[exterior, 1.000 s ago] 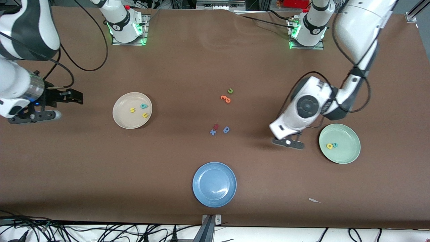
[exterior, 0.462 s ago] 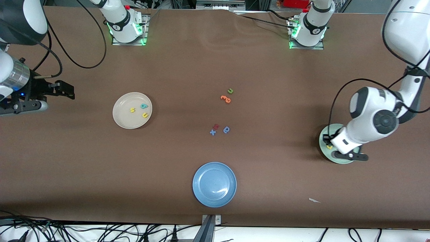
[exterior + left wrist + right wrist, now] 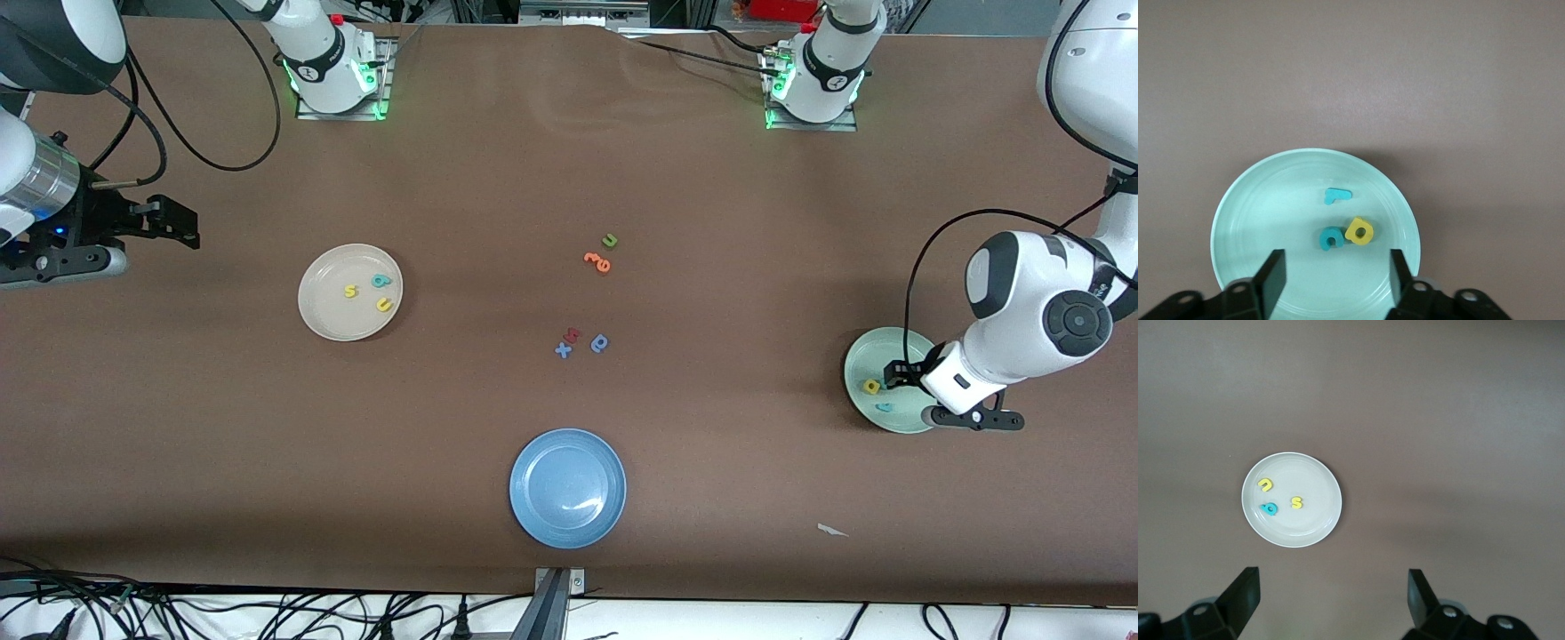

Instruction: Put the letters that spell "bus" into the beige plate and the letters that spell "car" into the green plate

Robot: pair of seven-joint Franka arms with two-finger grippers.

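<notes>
Counting the green plate (image 3: 1238, 200), you have three letters in it: teal "c" (image 3: 1331, 238), yellow "a" (image 3: 1359, 231), thin teal "r" (image 3: 1337, 195). Your beige plate (image 3: 320, 311) holds three too: yellow "s" (image 3: 350, 291), teal "b" (image 3: 381, 281), yellow "u" (image 3: 384, 305). Both words look finished; other letters still lie mid-table. The left gripper (image 3: 1335, 273) hangs over the green plate, jaws apart and empty. The right gripper (image 3: 1333, 593) waits, jaws wide, at its end of the table.

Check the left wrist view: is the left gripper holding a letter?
No. The left gripper is open and empty above the green plate, where the teal r, teal c and yellow a lie.
</notes>
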